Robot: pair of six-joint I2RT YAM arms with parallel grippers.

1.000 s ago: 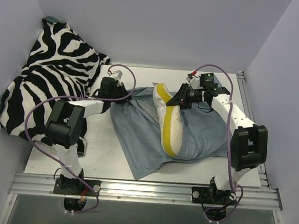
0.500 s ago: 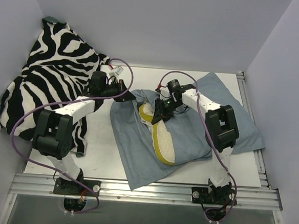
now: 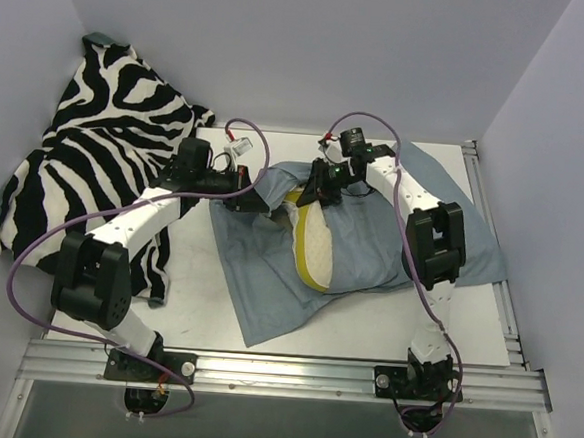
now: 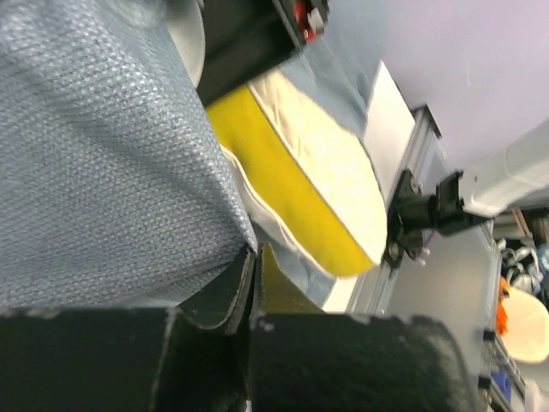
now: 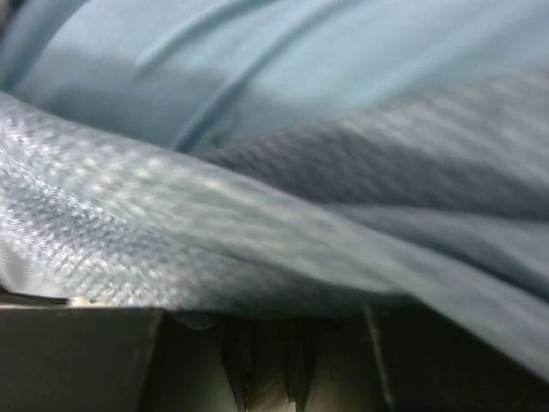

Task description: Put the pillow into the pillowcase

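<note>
The cream pillow (image 3: 316, 249) with its yellow edge lies partly inside the grey-blue pillowcase (image 3: 257, 289) at mid-table. Its near end sticks out of the cloth. My left gripper (image 3: 250, 198) is at the case's left edge, jaws pressed together on the cloth. In the left wrist view the pillowcase (image 4: 94, 172) runs down into the left gripper (image 4: 253, 251), with the pillow (image 4: 334, 172) just beyond. My right gripper (image 3: 316, 192) sits at the pillow's far end, shut on the pillow. There the pillowcase (image 5: 257, 232) lies close against the right gripper (image 5: 274, 339).
A black-and-white zebra-print cloth (image 3: 96, 155) is heaped at the left against the wall. The white table (image 3: 190, 317) shows near the front left, bounded by a metal rail (image 3: 281, 371). Walls close in behind and on both sides.
The left gripper has shut and moved right onto the case's edge. The right gripper swung left to the pillow's far end. The cloth now covers more of the pillow.
</note>
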